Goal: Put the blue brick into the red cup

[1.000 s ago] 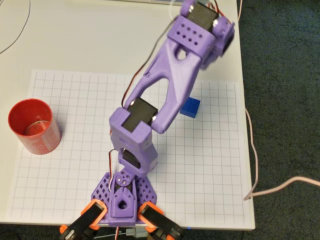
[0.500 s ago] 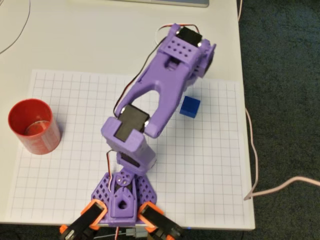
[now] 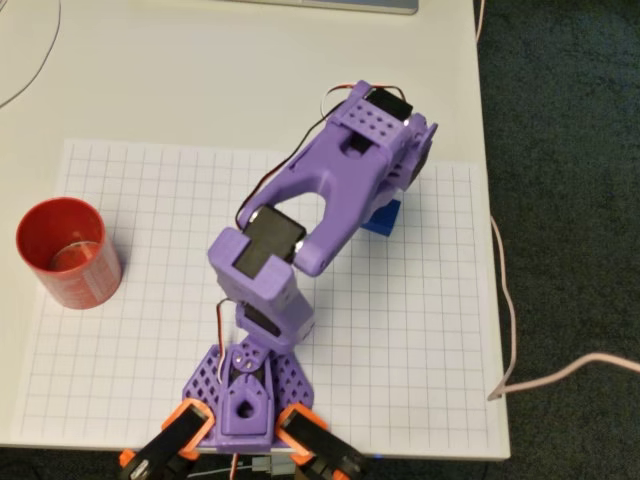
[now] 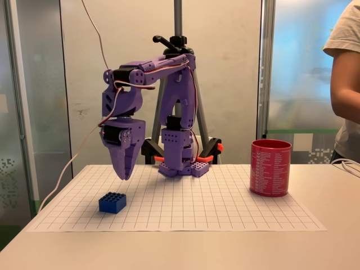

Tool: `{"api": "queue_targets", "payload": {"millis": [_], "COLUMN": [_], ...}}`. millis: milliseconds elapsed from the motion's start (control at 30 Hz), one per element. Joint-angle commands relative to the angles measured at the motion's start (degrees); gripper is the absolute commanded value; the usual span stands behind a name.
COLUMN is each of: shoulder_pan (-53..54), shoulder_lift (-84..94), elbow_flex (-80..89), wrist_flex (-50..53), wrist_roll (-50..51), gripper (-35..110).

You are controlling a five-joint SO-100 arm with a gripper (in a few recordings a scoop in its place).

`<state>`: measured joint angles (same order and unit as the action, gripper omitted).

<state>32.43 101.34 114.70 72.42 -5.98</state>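
Observation:
The blue brick (image 4: 112,202) lies flat on the grid mat, at the left in the fixed view. In the overhead view the brick (image 3: 384,220) is half covered by the purple arm's wrist (image 3: 385,135). My gripper (image 4: 125,173) hangs pointing straight down, a little above the brick and slightly behind it. Its fingers taper to one tip with no gap, and they hold nothing. The red cup (image 4: 270,167) stands upright at the right of the mat, far from the gripper. Seen from overhead, the cup (image 3: 65,252) is at the left edge.
The arm's base (image 3: 245,395) is clamped at the mat's near edge. The table's right edge (image 3: 492,300) runs close to the brick, with a cable (image 3: 560,372) hanging off it. A tripod (image 4: 179,67) stands behind the arm. A person (image 4: 344,73) stands at the right.
The arm's wrist has swung back from the far table edge toward the brick and now covers part of it from overhead. Brick and cup have not moved.

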Motion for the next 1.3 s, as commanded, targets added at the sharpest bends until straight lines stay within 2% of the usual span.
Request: {"api": "queue_targets", "payload": {"millis": [0, 133, 200, 233, 400, 467, 767, 1000, 1267], "shoulder_pan": [0.0, -0.2, 0.2, 0.7, 2.5, 3.1, 1.9, 0.4, 2.4], "shoulder_lift": [1.2, 0.6, 0.2, 0.0, -1.6, -1.8, -3.4, -11.8, -16.2], "elbow_flex": [-0.4, -0.4, -0.3, -0.2, 0.2, 0.4, -0.1, -0.4, -4.0], "wrist_flex": [0.0, -1.4, -2.3, -2.6, -1.6, -0.4, 2.5, -5.6, -6.1], "wrist_roll": [-1.2, -4.2, -5.9, -6.1, -9.1, -11.2, -13.4, -11.3, -12.2], "gripper": [0, 1, 20, 35, 42, 51, 54, 54, 53]}}
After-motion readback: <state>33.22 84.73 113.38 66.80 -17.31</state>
